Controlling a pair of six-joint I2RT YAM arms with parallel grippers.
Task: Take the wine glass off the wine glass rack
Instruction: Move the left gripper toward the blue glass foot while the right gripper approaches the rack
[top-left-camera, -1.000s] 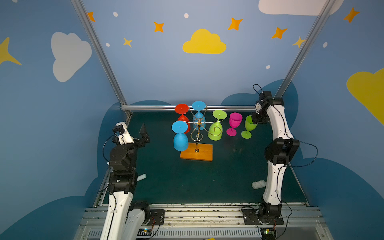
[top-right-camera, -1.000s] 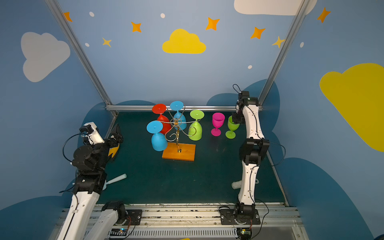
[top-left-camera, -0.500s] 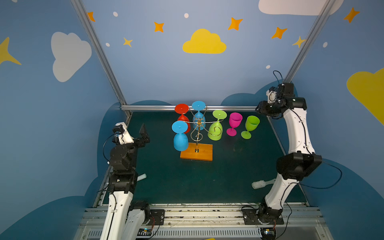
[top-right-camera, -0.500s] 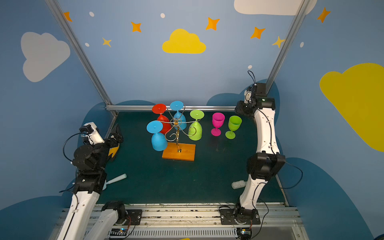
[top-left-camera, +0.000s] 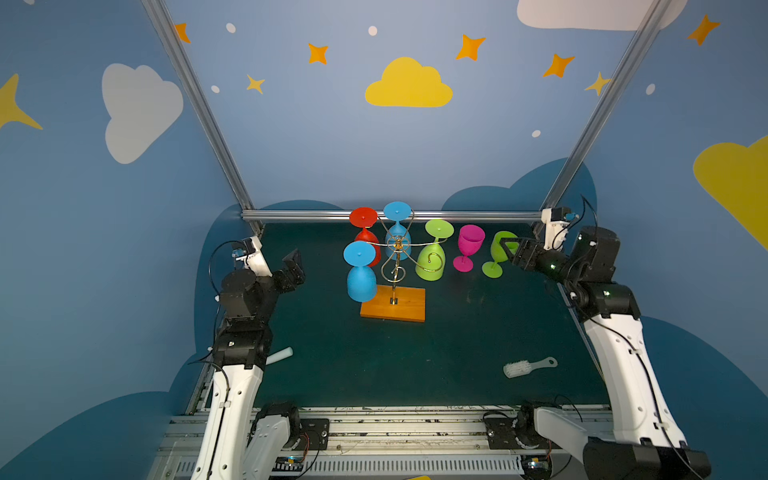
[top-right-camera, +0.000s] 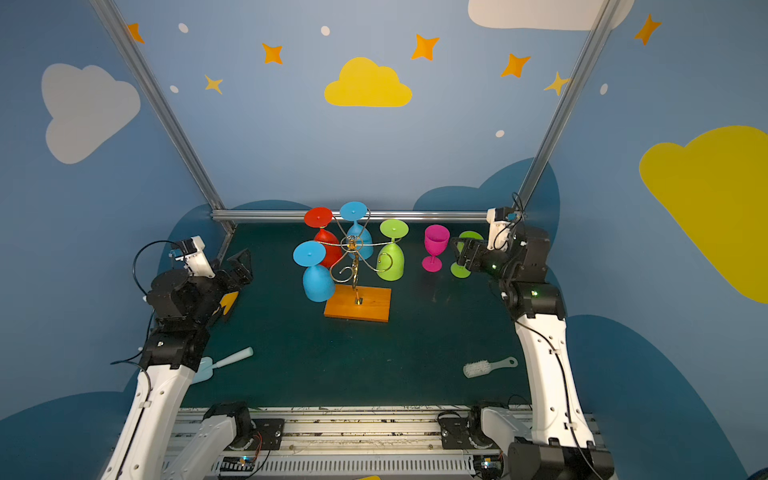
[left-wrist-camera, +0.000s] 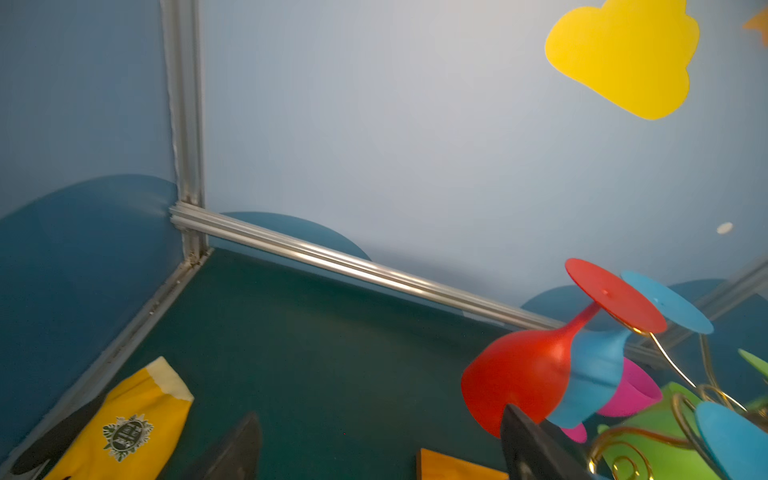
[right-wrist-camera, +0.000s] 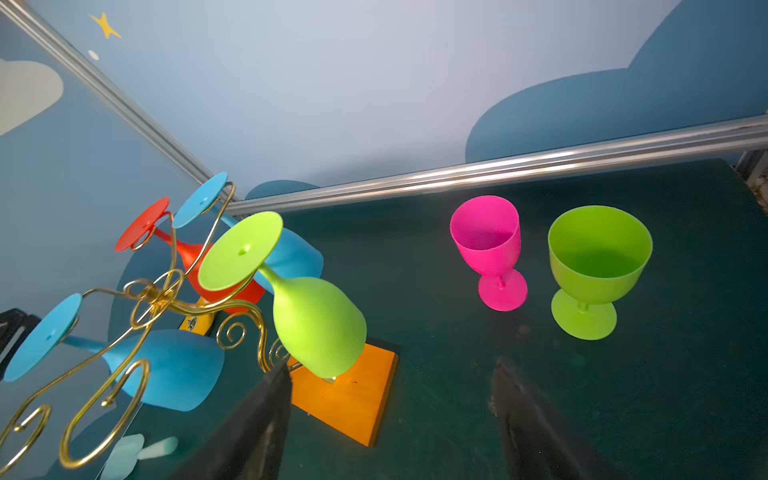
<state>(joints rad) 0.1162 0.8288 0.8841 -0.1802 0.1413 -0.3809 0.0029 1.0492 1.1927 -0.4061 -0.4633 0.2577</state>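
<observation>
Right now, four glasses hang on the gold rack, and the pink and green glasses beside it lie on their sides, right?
No. The pink glass and the green glass beside the rack stand upright, as the right wrist view shows. The rest is right.

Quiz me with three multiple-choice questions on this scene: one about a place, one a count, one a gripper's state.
1. The pink glass stands: A on the orange base; B on the mat between rack and upright green glass; C by the brush.
2. Glasses hanging on the rack: A two; B six; C four.
3. The right gripper is: A open and empty; B shut on a glass; C out of view.
Key: B, upright on the mat; C, red glass, two blue glasses, hanging green glass; A, fingers apart, nothing between.
</observation>
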